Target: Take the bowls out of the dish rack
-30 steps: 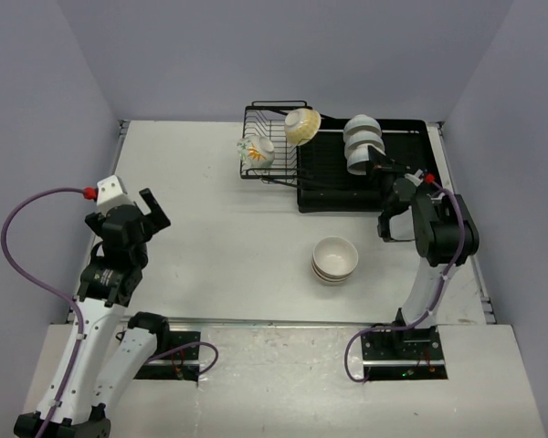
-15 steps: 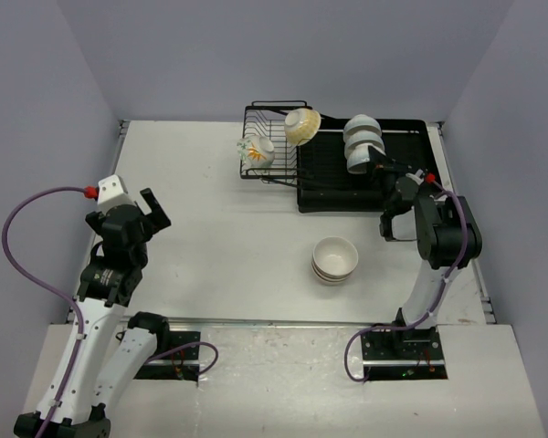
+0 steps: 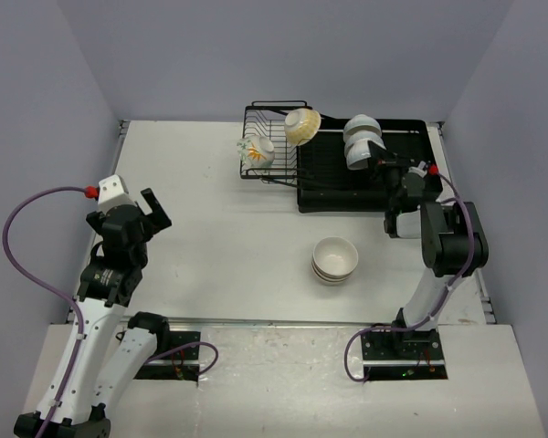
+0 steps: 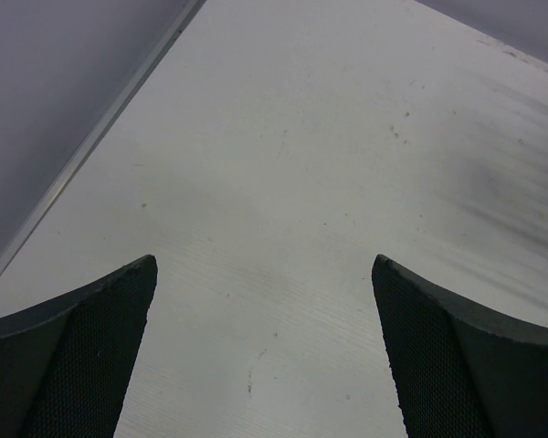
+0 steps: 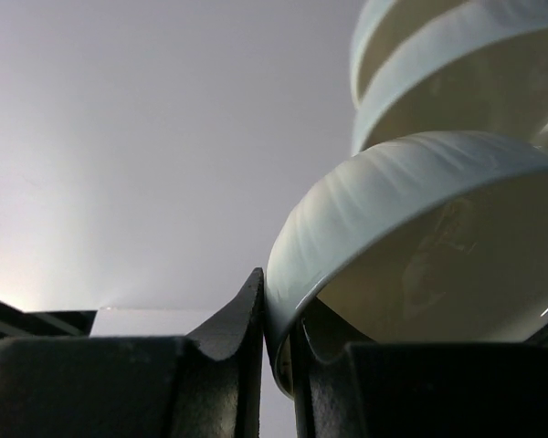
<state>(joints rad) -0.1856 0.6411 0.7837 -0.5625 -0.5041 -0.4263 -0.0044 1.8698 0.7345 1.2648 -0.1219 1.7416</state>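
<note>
The black wire dish rack (image 3: 272, 128) with its flat drainer tray (image 3: 411, 137) stands at the far side. A flower-patterned bowl (image 3: 256, 151) and a cream-yellow bowl (image 3: 302, 125) lean in the rack. Three white bowls (image 3: 362, 135) stand on edge on the tray. My right gripper (image 3: 376, 163) is shut on the rim of the nearest white bowl (image 5: 411, 237), one finger (image 5: 242, 319) outside and one inside. Two stacked bowls (image 3: 334, 260) sit on the table. My left gripper (image 4: 265, 347) is open and empty over bare table at the left.
Grey walls close in the table on three sides. A raised metal edge (image 4: 91, 137) runs along the table's left side near my left gripper. The right arm's body (image 3: 443, 233) stands beside the tray's near right corner.
My right wrist has moved up and turned a little, staying at the white bowls. The left arm and the other bowls have not moved.
</note>
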